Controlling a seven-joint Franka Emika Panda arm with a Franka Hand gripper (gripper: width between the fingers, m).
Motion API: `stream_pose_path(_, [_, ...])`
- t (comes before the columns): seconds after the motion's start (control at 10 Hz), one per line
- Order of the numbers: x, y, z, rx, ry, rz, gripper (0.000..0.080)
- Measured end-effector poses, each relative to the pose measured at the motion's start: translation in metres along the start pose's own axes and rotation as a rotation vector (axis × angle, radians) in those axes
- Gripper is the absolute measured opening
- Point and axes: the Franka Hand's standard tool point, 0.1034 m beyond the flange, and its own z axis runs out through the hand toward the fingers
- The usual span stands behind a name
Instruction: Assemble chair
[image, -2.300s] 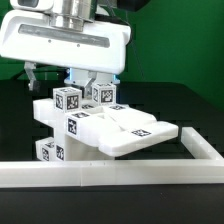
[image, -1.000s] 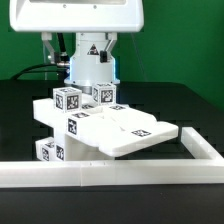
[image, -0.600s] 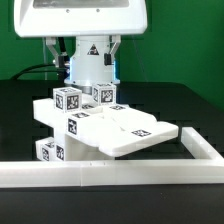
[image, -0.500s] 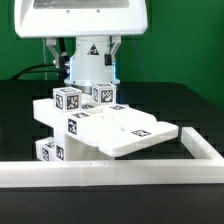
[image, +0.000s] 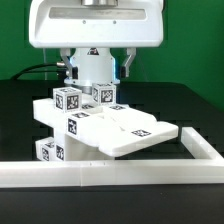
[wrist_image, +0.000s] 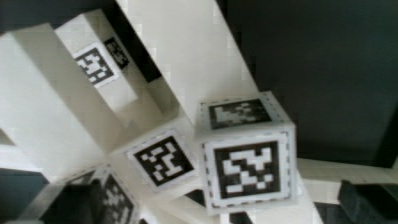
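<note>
The chair (image: 120, 128) stands mid-table as one white blocky structure, with flat panels spread low toward the exterior view's right. Two tagged cube ends (image: 68, 100) (image: 103, 95) rise at its back left. My gripper (image: 98, 66) hangs above and behind those cubes. Its two grey fingers (image: 128, 63) stand wide apart and open, holding nothing and touching nothing. The wrist view looks down on the same tagged cubes (wrist_image: 246, 165) and a long white leg (wrist_image: 178, 50). My fingertips show at the bottom corners there.
A long white border frame (image: 100, 172) runs along the front of the black table and turns back at the exterior view's right (image: 203, 146). The arm's white base with a warning triangle (image: 95, 55) stands right behind the chair.
The hand has shifted toward the exterior view's right and gone up a little, so both fingers now show under it. The chair has not moved.
</note>
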Motion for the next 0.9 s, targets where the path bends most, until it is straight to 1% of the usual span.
stream_pose_path(0.1, [0.0, -0.003, 0.001, -0.006, 0.012, 0.019, 0.0649])
stream_pose_path(0.3, [-0.001, -0.001, 0.002, -0.007, 0.011, 0.02, 0.0649])
stream_pose_path(0.6, [-0.003, -0.007, 0.011, -0.008, 0.002, 0.013, 0.0649])
stream_pose_path(0.9, [-0.004, -0.007, 0.012, -0.008, 0.0, 0.013, 0.0649])
